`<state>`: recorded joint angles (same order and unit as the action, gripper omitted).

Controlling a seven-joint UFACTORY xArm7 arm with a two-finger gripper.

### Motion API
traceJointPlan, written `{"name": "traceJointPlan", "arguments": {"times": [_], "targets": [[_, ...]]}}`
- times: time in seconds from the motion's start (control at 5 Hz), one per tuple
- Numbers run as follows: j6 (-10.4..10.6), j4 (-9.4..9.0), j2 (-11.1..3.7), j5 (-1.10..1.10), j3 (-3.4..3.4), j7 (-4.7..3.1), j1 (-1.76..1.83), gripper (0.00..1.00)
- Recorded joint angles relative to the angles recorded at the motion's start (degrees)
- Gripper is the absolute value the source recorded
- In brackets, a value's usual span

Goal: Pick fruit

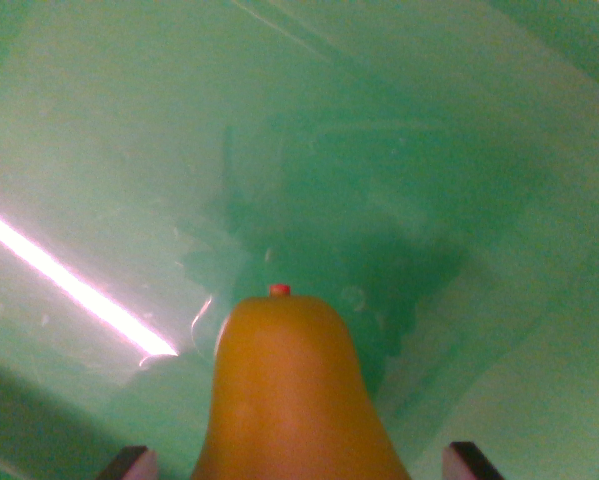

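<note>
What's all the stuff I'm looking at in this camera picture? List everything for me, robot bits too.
Yellow-orange pear-shaped fruit: one, yellow-orange with a small red stem tip, bottom centre of the wrist view, between the two fingertips.
Glossy green surface: one, green, fills the whole background; it carries a dark shadow in the middle.
Bright white light streak: one, white-pink reflection, runs diagonally across the wrist view's left.
Gripper: one, two dark fingertips at the bottom edge, one on each side of the fruit; whether they press on the fruit cannot be told.
</note>
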<state>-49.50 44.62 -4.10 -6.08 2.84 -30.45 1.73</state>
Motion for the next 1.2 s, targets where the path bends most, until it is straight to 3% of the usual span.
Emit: {"name": "traceJointPlan", "arguments": {"times": [0.2,0.4,0.6,0.8,1.0,1.2], "targets": [[-2.2,1.35,0.87,0.07,-0.03,-0.15,0.02,1.0],[-2.2,1.35,0.87,0.07,-0.03,-0.15,0.02,1.0],[-4.5,2.72,1.76,0.13,-0.06,-0.31,0.05,1.0],[-4.5,2.72,1.76,0.13,-0.06,-0.31,0.05,1.0],[-6.9,4.2,2.72,0.21,-0.1,-0.48,0.08,1.0],[-6.9,4.2,2.72,0.21,-0.1,-0.48,0.08,1.0]]}}
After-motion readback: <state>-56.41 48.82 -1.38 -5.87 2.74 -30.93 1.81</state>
